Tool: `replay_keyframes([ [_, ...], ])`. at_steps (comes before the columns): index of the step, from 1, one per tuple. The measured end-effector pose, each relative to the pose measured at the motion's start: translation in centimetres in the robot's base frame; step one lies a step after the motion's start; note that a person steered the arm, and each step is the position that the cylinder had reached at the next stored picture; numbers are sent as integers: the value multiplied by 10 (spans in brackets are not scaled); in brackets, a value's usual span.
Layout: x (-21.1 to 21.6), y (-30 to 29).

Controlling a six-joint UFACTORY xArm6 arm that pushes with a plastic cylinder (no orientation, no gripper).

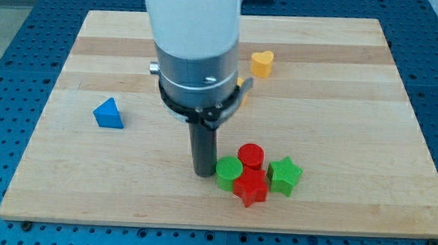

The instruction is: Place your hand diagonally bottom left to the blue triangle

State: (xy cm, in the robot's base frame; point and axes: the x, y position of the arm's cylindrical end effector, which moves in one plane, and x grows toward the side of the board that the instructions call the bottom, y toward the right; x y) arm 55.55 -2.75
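A blue triangle block [108, 114] lies on the wooden board [341, 84] at the view's left. My tip [202, 172] rests on the board well to the right of it and lower, a long way from the triangle. The tip stands just left of a green cylinder [229, 170], touching or nearly touching it. The arm's white and grey body [194, 46] fills the top middle of the view.
A cluster sits right of the tip: a red cylinder [251, 155], a red star [251, 188] and a green star [284, 175]. A yellow heart [262, 62] lies near the top. Another yellow block [242, 88] shows partly behind the arm.
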Motion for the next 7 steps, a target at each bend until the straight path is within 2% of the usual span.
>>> replay_keyframes([
  [1, 14, 7],
  [2, 17, -12],
  [3, 6, -53],
  [4, -33, -57],
  [5, -38, -57],
  [6, -28, -55],
  [7, 33, -84],
])
